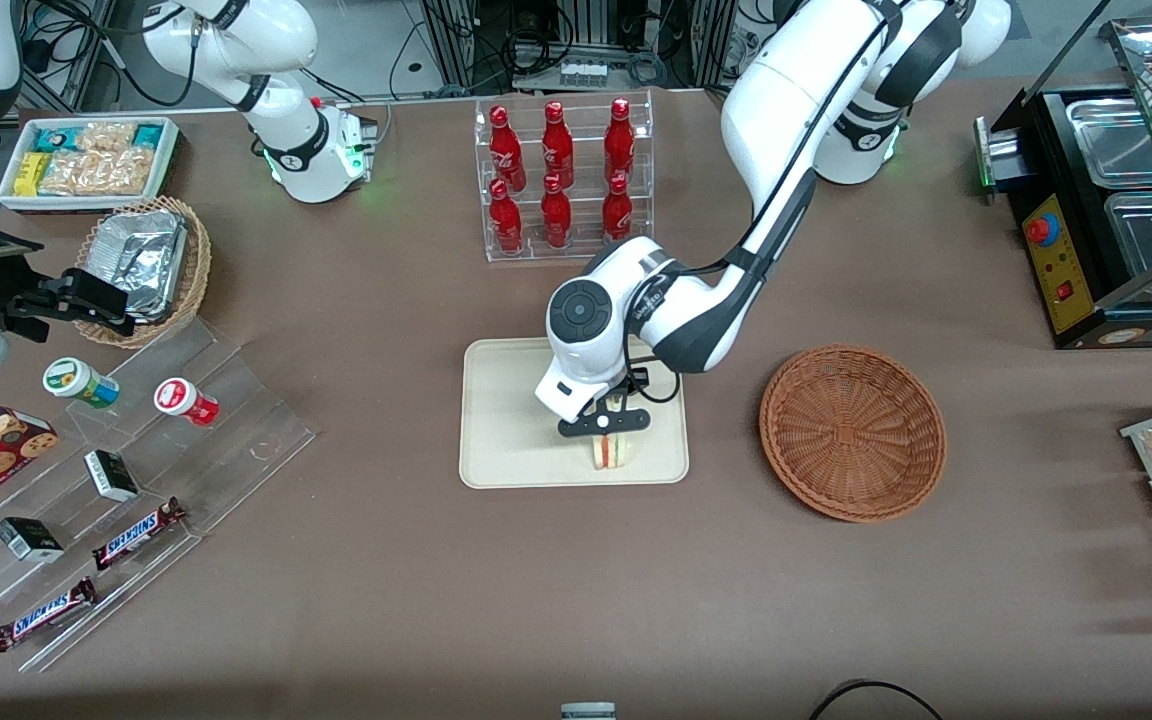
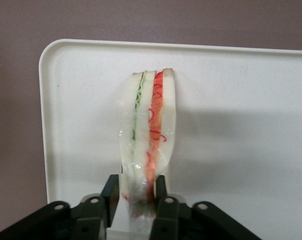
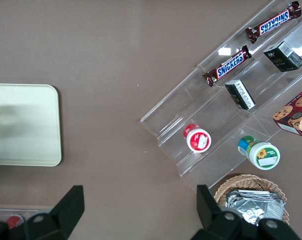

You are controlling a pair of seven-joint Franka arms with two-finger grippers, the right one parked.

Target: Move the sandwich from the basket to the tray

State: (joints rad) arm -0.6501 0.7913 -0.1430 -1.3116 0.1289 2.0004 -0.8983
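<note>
Brown tabletop is seen around the tray (image 1: pixel 506 440); the wrist view shows the gripper (image 2: pixel 136 192) opening around the sandwich (image 2: pixel 148 135), basket (image 1: pixel 852 432) bare.

front overhead, wrists close — tray (image 1: pixel 496 440) shared

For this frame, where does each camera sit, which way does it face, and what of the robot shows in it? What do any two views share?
Front view: high, facing the robots, looking down on the table; both arms show, the gripper above the tray, the basket empty.
Left wrist view: on the working arm, looking down past its jaws, opening around the sandwich.
Right wrist view: on the parked arm, looking down at the snack rack; its own jaws show.
Shared: the tray appears in all three.
</note>
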